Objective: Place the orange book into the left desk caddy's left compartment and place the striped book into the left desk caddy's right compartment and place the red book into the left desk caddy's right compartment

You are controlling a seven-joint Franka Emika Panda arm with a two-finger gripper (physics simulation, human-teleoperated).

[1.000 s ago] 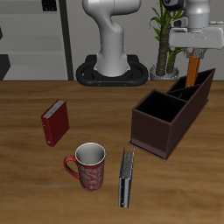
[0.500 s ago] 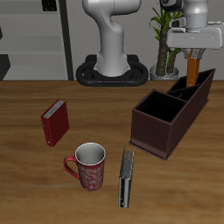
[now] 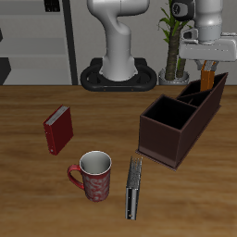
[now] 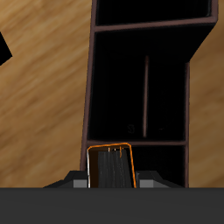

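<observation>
Lowered slightly since the earlier frame, the gripper (image 3: 209, 61) stays clamped on the orange book (image 3: 208, 74), tilted and partly inside the left desk caddy (image 3: 180, 120) (in its left compartment (image 3: 205, 91)). Farther off lie the red book (image 3: 57, 130), mug (image 3: 93, 176) and striped book (image 3: 134, 188).

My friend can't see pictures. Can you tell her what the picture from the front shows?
A robot gripper holds the orange book partly inside the far compartment of a dark brown desk caddy. On the wooden table lie a red book, a red mug and a striped book.
</observation>
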